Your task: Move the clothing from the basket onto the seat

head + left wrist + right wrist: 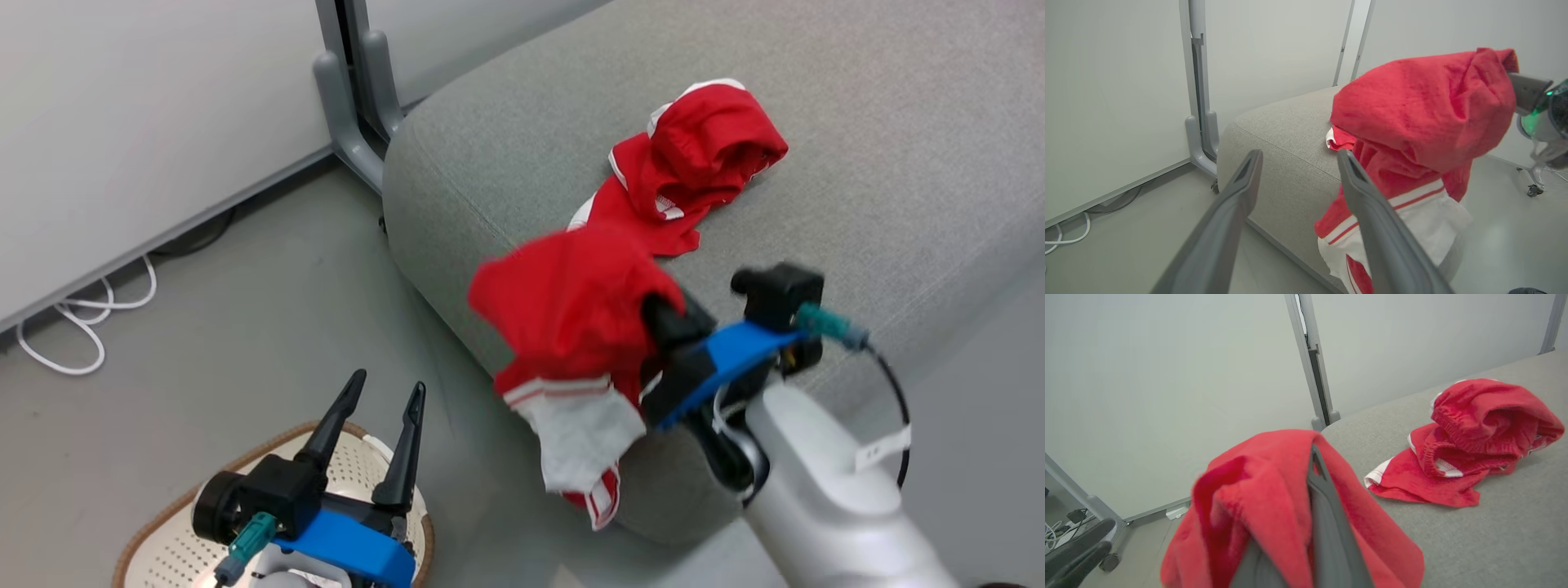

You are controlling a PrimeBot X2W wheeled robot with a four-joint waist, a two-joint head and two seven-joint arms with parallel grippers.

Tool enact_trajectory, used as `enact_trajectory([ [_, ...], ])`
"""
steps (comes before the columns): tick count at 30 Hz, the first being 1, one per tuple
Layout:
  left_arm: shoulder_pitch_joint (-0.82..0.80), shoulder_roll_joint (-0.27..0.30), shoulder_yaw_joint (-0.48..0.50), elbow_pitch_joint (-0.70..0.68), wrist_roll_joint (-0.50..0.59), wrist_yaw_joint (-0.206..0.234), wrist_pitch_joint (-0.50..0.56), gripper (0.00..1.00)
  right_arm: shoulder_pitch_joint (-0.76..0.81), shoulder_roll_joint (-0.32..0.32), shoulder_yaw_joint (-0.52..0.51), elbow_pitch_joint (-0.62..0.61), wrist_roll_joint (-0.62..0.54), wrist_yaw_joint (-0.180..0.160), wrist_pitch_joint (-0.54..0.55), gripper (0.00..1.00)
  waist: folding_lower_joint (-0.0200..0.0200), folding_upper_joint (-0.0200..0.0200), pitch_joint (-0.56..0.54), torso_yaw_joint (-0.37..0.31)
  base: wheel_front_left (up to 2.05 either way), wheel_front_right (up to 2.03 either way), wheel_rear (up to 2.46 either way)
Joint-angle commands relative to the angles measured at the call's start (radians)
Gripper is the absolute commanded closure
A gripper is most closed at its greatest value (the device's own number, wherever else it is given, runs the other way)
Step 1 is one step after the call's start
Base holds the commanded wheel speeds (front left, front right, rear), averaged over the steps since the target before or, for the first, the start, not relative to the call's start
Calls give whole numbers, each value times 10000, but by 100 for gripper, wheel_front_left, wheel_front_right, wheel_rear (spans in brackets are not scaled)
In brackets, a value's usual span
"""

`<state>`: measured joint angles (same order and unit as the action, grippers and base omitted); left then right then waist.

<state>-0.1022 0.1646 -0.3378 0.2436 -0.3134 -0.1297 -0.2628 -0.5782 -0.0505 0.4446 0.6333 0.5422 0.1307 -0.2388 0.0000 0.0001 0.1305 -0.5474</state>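
The right gripper is clenched on a soft bright red fabric garment with white stripes and a white panel. Its dark fingers are buried in a bunched fold, so the cloth drapes over them like a hood. In the head view this garment hangs at the centre of the picture, over the rounded front edge of the large grey fabric-upholstered seat cushion, with its white panel dangling toward 6 o'clock in front of the cushion's side. Whether the cloth touches the seat I cannot tell.

A second red garment with white trim lies crumpled on the seat, at 1 o'clock from the held one and just beside it.

The left gripper stands released, with its fingers spread and holding nothing. It is above the cream-white perforated plastic basket with the brown woven-look rim, at 7 o'clock in the head view.

The fabric looks light, limp and a little plush. It should sag from any single pinch, trail its loose end and cling to the fingers rather than slip. A pinch on a thick gathered fold, as here, seems the safest hold. Thin trim or the hanging panel would likely give a longer swing and could snag on the cushion's edge. Letting go well onto the cushion should keep it from sliding off.
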Motion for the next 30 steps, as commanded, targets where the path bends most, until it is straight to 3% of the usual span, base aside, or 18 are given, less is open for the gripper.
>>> enact_trajectory([
  [1, -138, 115, 21, -53, 83, -12, -30, 0, -319, 4, -100, -72, 9, 1, 44, 100, 0, -1, 259, -59, 0, 0, 0],
  [4, -285, 320, -44, -164, 99, -12, -30, 0, -1242, -56, -538, -189, 20, 1, 220, 100, 0, -1, 664, -121, 0, 0, 0],
  [11, -589, 923, -71, -651, 253, -12, -30, 0, -3264, -1101, -1556, -398, -4, 1, 832, 100, 0, -1, 1738, -170, 0, 0, 0],
  [20, -1050, 1833, -24, -1649, 415, -12, 304, 0, -5191, -2321, -3538, -875, 1675, 3, 1612, 100, 0, -1, 3381, 93, 0, 0, 0],
  [25, -1300, 2173, 232, -2532, 399, 186, 578, 0, -5976, -3262, -4262, -707, 1253, 3, 1098, 100, 0, -1, 4149, 394, 0, 0, 0],
  [30, -1240, 2431, 365, -3212, 422, 285, 815, 0, -5861, -3660, -4302, -75, 776, 1, 576, 100, 0, -1, 4608, 674, 0, 0, 0],
])
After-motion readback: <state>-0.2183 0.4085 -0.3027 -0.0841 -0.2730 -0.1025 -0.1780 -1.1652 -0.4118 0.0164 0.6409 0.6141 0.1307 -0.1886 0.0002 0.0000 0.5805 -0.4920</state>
